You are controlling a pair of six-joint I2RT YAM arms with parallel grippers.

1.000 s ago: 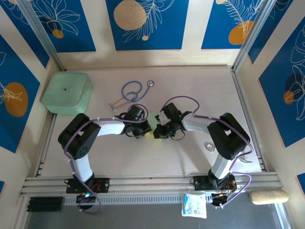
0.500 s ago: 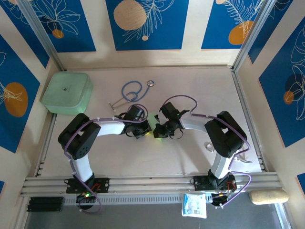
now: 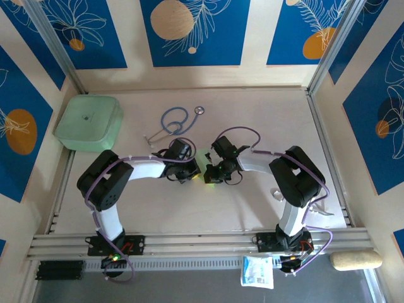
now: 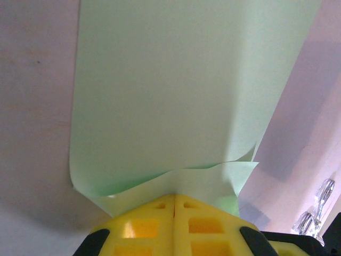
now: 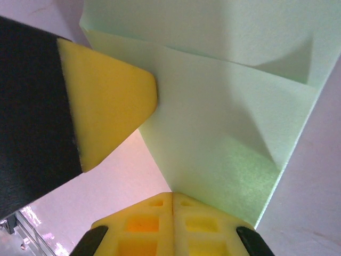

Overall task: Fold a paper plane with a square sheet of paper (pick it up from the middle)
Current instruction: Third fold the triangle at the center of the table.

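Left gripper: pinched shut on square sheet of paper, spread just ahead of tips; right gripper: pinched shut on its folded layers | handling: light, limp, tears easily; best gripped at edges beside fold

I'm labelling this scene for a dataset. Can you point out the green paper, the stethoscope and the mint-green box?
green paper [image 4: 176,96], left wrist view, flat middle of the sheet.
stethoscope [image 3: 199,110], top external view, its round chest piece.
mint-green box [image 3: 88,122], top external view, middle of its top face.
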